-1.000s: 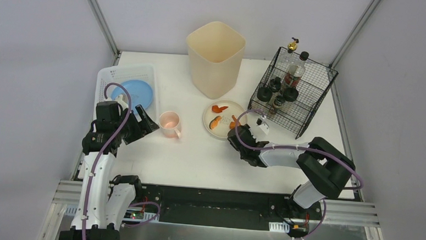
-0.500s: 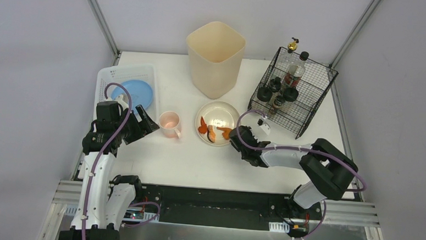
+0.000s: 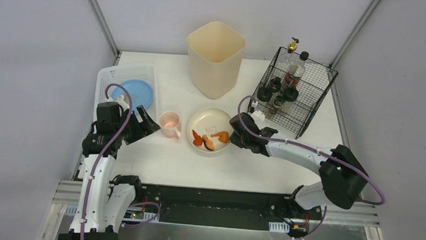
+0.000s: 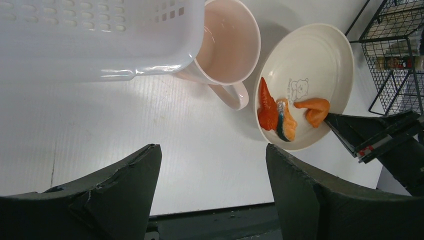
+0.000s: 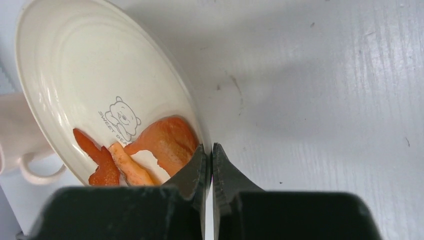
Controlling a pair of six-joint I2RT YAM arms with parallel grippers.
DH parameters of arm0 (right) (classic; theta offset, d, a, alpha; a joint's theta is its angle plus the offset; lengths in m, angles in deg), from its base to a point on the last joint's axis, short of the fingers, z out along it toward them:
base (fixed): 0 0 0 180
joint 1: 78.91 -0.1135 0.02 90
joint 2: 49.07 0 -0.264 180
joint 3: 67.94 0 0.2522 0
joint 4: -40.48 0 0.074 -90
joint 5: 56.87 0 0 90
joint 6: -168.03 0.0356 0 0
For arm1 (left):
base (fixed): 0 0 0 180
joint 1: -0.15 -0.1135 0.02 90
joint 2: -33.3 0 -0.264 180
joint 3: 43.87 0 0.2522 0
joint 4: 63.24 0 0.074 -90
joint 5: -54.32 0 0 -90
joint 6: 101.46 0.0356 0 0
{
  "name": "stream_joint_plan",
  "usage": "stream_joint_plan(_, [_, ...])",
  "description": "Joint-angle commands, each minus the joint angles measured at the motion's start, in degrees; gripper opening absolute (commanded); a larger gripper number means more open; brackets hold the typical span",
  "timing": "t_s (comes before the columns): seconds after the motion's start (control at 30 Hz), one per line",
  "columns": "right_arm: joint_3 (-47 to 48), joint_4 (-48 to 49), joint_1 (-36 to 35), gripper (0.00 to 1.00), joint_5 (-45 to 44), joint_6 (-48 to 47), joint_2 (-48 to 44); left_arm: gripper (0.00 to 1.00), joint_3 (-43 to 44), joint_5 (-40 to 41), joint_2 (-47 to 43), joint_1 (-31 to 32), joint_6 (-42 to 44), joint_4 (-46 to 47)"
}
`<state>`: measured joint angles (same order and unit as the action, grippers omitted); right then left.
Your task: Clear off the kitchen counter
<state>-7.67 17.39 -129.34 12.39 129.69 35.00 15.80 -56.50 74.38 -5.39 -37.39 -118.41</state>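
The white bench [image 3: 159, 164] is rigid and smooth, so I expect items to slide on it. From the left:

- Perforated basket [image 3: 107, 76].
- My left gripper [image 4: 212, 157], released and empty.
- Pink mug [image 3: 170, 121], just beside the plate [image 3: 213, 119].
- My right gripper [image 5: 210, 150], clenched on the plate's rim.

I judge the plate stiff, glazed and breakable. The food scraps [image 3: 207, 139] lie loose on it, so hold it level. The wire rack [image 3: 294, 94] crowds the right.

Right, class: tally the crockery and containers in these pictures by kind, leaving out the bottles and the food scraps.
Plates: 2 (cream plate, blue plate)
Mugs: 1 (pink mug)
Bins: 1 (cream bin)
Baskets: 1 (white basket)
Wire racks: 1 (black wire rack)
Total: 6
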Motion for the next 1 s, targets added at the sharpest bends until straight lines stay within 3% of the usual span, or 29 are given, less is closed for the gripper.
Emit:
stream_joint_plan(0.0, [7.8, -9.8, 1.4, 0.00, 5.7, -7.7, -4.9, 0.79, -0.6, 0.3, -0.8, 0.8, 0.6, 0.5])
stream_joint_plan(0.37, [26.1, -23.3, 4.5, 0.00, 7.2, -15.6, -8.2, 0.79, -0.6, 0.2, -0.5, 1.0, 0.6, 0.5])
stream_joint_plan(0.97, [68.4, -35.6, 15.9, 0.00, 14.3, -18.2, 14.3, 0.79, -0.6, -0.5, 0.3, 1.8, 0.5, 0.5])
